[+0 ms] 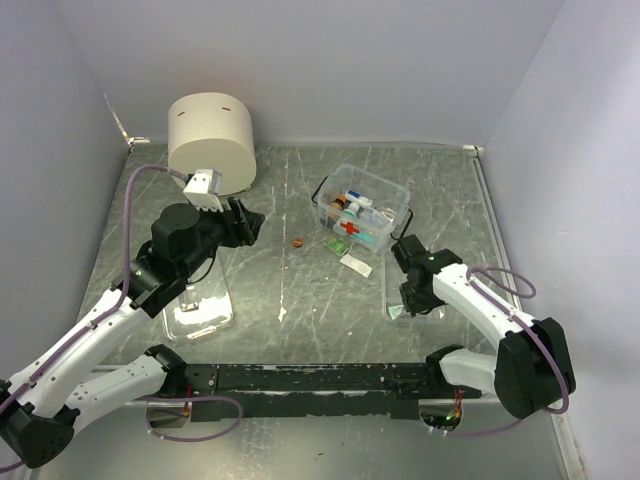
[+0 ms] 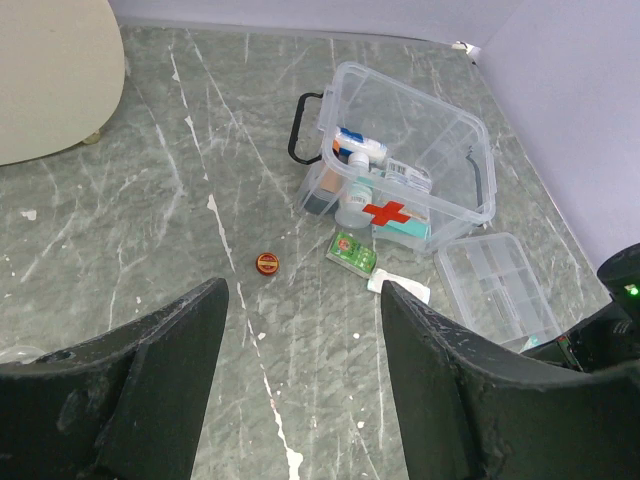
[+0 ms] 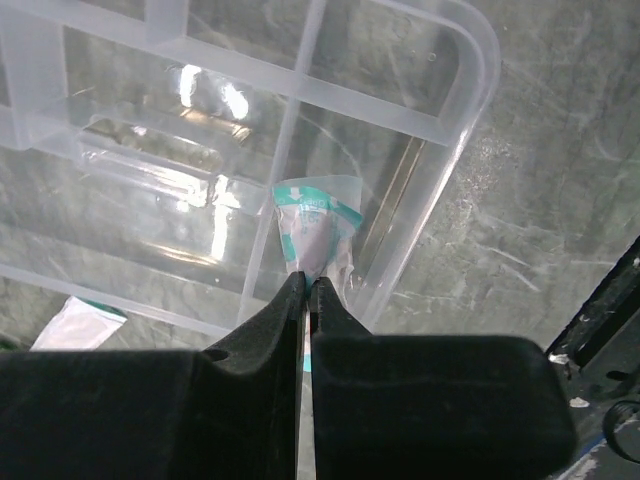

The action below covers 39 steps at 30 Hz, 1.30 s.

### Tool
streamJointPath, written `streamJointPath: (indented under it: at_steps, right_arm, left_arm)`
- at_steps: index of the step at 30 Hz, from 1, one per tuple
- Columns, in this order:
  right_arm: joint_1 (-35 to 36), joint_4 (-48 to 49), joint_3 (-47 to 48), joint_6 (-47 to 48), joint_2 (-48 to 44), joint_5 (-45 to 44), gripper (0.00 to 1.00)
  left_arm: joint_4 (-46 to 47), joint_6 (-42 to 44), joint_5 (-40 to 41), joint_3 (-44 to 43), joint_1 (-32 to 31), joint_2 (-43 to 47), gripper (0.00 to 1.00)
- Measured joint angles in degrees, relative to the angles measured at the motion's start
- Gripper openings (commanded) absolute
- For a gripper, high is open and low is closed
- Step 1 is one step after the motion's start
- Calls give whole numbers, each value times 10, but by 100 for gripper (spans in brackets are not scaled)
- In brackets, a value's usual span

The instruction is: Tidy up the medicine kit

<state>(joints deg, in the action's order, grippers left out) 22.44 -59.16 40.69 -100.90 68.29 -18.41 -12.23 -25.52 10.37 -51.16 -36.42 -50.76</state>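
Just beside the medicine kit [image 1: 362,208], which stands open on the table with its red cross on the near wall, we are partway through putting a loose item away. Our right gripper [image 3: 305,283] is pinched tight on a small teal-printed sachet [image 3: 312,222], above the clear divided tray [image 2: 495,290] at the kit's near right corner. Our left gripper [image 2: 302,290] hangs well left of the kit, jaws wide and holding nothing.

We judge that the next move is to lower the sachet over one compartment and let it go flat. Whether it belongs in the tray or the kit, we cannot tell.

Counting down in size:
- one cream cylinder [image 1: 210,140], far left of the kit
- one kit
- two clear flat pieces: the tray and another [image 1: 198,305] well left of the kit
- one green packet [image 2: 352,250] at the kit's near side
- two sachets: the held one and a white one [image 2: 400,287] near the packet
- one small round tin [image 2: 267,263], left of the packet
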Motion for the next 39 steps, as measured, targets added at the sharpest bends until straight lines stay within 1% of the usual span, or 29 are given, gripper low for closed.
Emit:
streamJointPath:
  at_steps: [3, 6, 8, 12, 16, 19, 22, 24, 27, 29, 33, 36, 39]
  right_arm:
    - [0, 8, -15, -32, -1, 3, 8]
    - [0, 10, -27, -58, -1, 3, 20]
    - [0, 9, -29, -68, 0, 2, 26]
    - [0, 0, -23, -75, 0, -7, 36]
    - [0, -6, -2, -61, -7, -23, 39]
    - [0, 2, 1, -24, -28, -33, 39]
    - [-1, 44, 1, 79, -48, -38, 38]
    - [-2, 91, 1, 168, -52, -36, 42]
    - [0, 174, -4, 283, -56, -28, 42]
    - [0, 236, -23, 345, -69, -14, 43]
    - [1, 366, -68, 466, -97, 45, 43]
    - [8, 446, -70, 551, -68, 84, 42]
    - [51, 492, -59, 629, -17, 88, 41]
  left_arm:
    - [0, 0, 2, 0, 0, 1, 73]
    - [0, 0, 2, 0, 0, 2, 73]
    - [0, 0, 2, 0, 0, 2, 73]
    - [0, 0, 2, 0, 0, 2, 73]
    - [0, 0, 2, 0, 0, 2, 73]
    - [0, 0, 2, 0, 0, 2, 73]
    - [0, 0, 2, 0, 0, 2, 73]
    - [0, 0, 2, 0, 0, 2, 73]
    - [0, 0, 2, 0, 0, 2, 73]
    - [0, 0, 2, 0, 0, 2, 73]
    - [0, 0, 3, 0, 0, 2, 73]
    - [0, 0, 3, 0, 0, 2, 73]
    - [0, 0, 3, 0, 0, 2, 73]
